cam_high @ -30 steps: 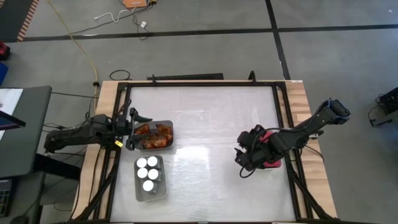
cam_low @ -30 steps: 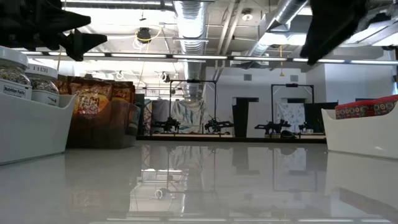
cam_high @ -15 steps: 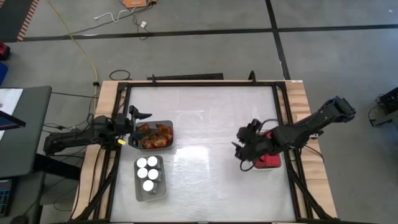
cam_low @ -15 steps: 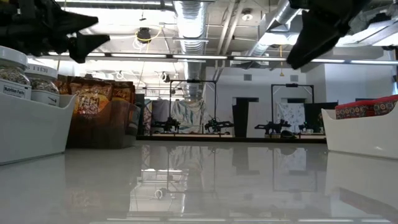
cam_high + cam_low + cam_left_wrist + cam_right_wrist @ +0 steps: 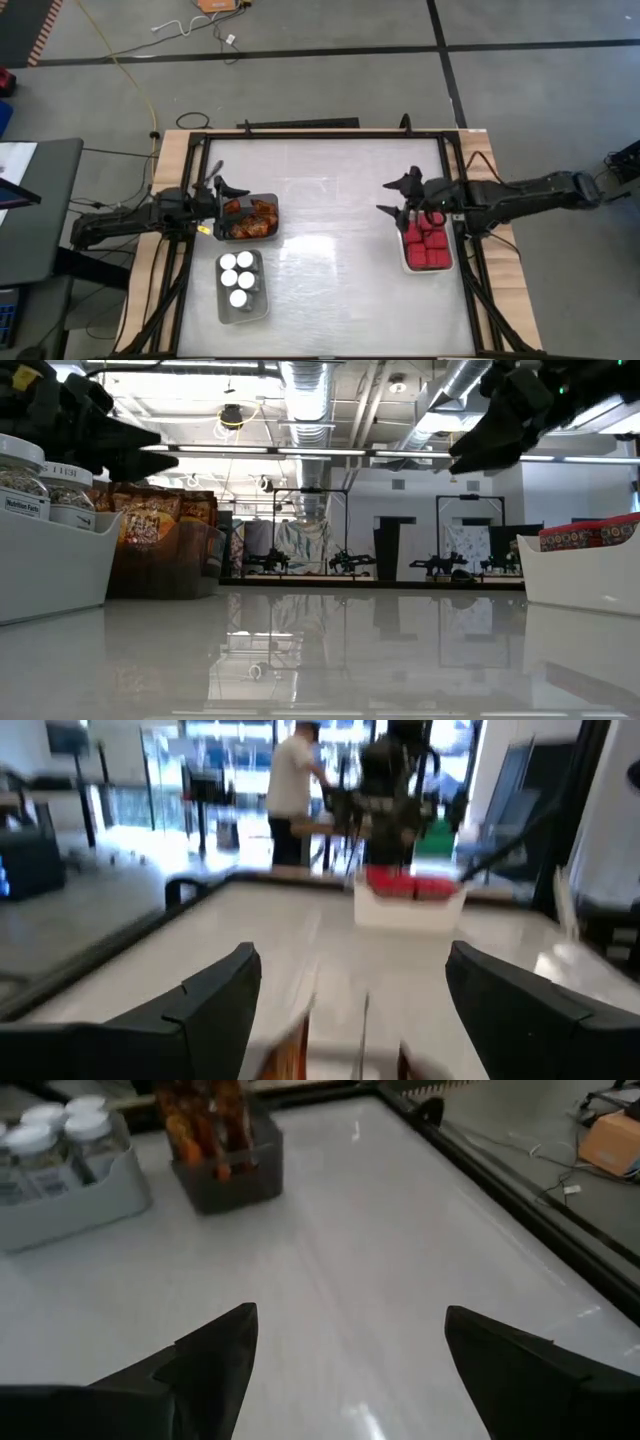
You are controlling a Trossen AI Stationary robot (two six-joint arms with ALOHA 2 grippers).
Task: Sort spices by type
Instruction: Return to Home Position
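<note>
High view: red boxes point(image 5: 427, 246) in white tray point(image 5: 428, 270), jars point(image 5: 238, 279) in grey tray point(image 5: 245, 313), packets point(image 5: 249, 216) in dark bin point(image 5: 276, 201); left gripper point(image 5: 228, 198) and right gripper point(image 5: 383, 197) fingers splayed, empty; risk: left hangs over bin edge; low pull-back could snag packets.

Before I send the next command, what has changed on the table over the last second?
The right gripper drew back from over the white bin toward the table's far side as its arm straightened, fingers open and empty. The red boxes it had covered now show. The left gripper moved lower, open at the orange packets. The jars, packets and bins stayed put.
</note>
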